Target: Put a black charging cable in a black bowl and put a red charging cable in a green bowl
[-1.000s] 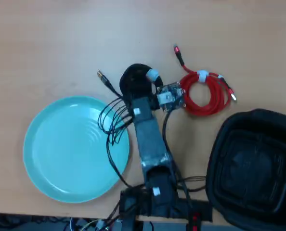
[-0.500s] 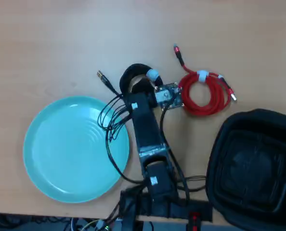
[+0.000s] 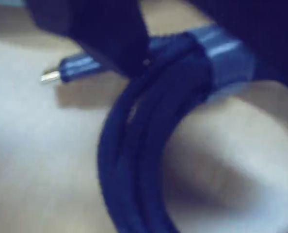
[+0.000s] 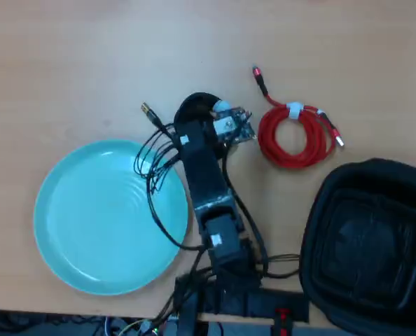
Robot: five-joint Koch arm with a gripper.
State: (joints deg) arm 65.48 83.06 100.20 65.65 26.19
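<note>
I am seeing my pincer [image 4: 202, 112] sitting right over the black charging cable [image 4: 192, 104]; the wrist view is too blurred and close for me to tell whether its jaws are parted or gripping. The red charging cable [image 4: 295, 135] is lying just right of it on the surface [image 4: 89, 63], the green bowl [image 4: 103, 213] lower left, the black bowl [image 4: 368, 245] lower right.

A hobby workbench, by its plain wooden tabletop [image 4: 68, 63] and loose wiring [image 4: 159, 175].
</note>
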